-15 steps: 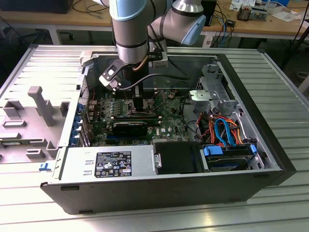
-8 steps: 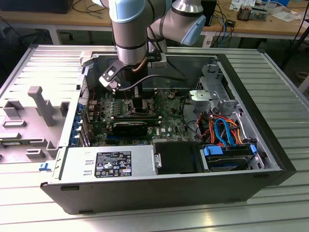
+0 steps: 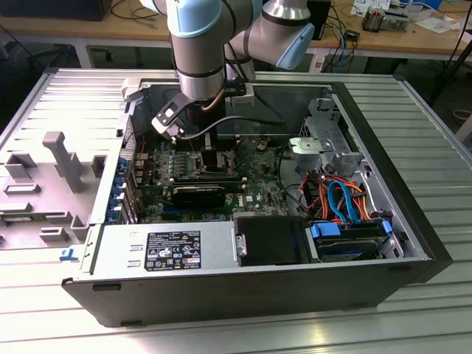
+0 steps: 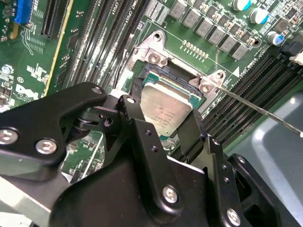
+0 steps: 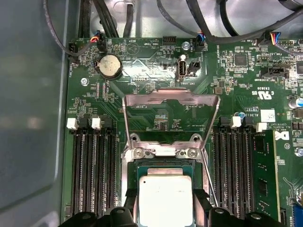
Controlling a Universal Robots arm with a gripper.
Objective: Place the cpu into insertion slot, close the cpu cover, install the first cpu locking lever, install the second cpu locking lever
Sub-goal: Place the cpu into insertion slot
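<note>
From the exterior view's left: a grey fixture [image 3: 63,158] lies on the ribbed table [image 3: 435,147], well apart from my work. Next comes the open computer case [image 3: 221,295], and I hang straight down into it over the green board.

My jaws are about half open and hold the cpu [image 4: 165,109]. One of my fingers [image 4: 142,137] is against one edge and its mate is against the opposite edge. The chip is close to square, so it has no long axis to speak of. What matters is that its edges run in line with the rim of the insertion slot [image 4: 165,75], which sits directly under it. I think the chip is at the slot's mouth, but my own fingers hide the edges, so I cannot tell whether it is fully seated.

The cpu cover [image 5: 171,96] stands swung open from the slot's hinge edge, clear of the chip. A thin lever rod [image 4: 258,108] angles away beside the slot, unlatched.

Room is tight. Long black memory slots [image 5: 92,165] run along both sides where my fingers come down. The board looks flat and hard.

Toward the exterior view's right sit the drive cage [image 3: 324,147] and a bundle of orange and blue cables [image 3: 343,195], near the board but apart from me.
</note>
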